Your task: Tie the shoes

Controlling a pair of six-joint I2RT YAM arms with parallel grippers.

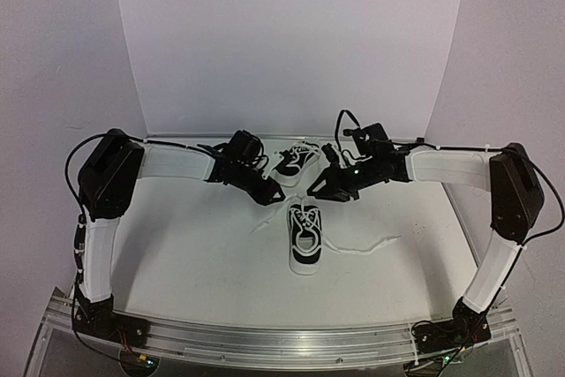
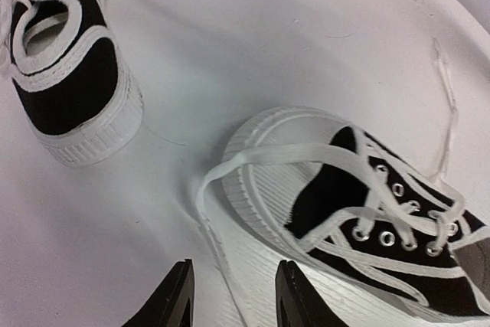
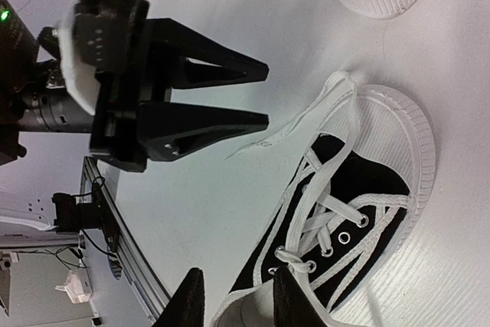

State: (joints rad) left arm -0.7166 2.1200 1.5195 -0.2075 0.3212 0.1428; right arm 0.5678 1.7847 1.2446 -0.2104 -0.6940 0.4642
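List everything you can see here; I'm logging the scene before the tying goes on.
near shoe: one, black with white sole, mid-table, laces untied
far shoe: one, black with white sole, farther back on the table, between the two tools
laces: white, loose, draped over the near shoe's toe and trailing on the table
table: one, white, under everything
backdrop: one, white, behind the table
rail: one, bare metal, along the near edge
arms: two, white with black joints, reaching in from left and right
left tool: one, black, open, holding nothing
right tool: one, black, open, beside the far shoe
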